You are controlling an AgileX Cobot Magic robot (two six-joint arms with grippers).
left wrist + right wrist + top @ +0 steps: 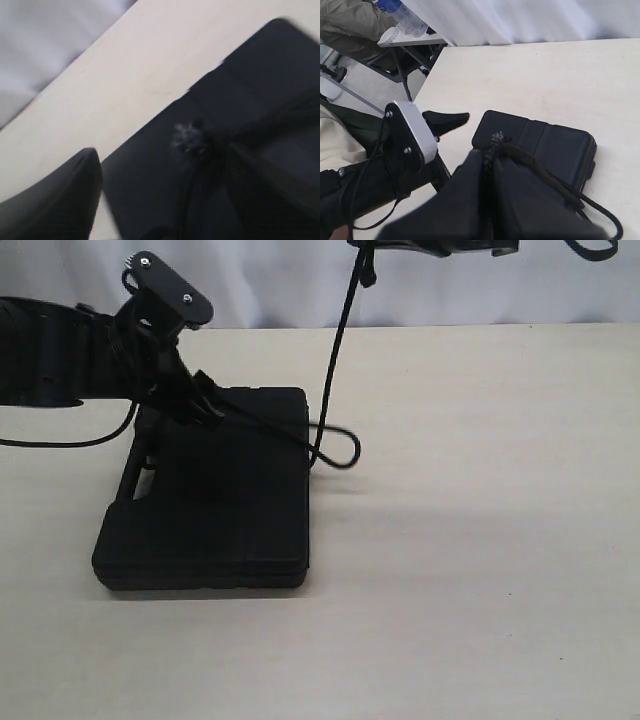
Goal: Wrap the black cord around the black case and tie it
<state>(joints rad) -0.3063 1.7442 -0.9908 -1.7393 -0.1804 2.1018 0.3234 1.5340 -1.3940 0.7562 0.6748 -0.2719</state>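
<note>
Exterior view | black case [220, 510] on table [480, 540] (beige) | white backdrop [260, 280], perhaps curtain

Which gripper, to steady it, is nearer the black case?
Left. The left gripper sits just over the far edge of the black case; the right gripper hangs high above, off its right side, pinching the black cord.

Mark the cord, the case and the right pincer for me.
cord [339, 340], exterior view, on its upright stretch.
case [210, 510], exterior view, middle of the lid.
right pincer [487, 152], right wrist view, between its shut fingertips.
</note>
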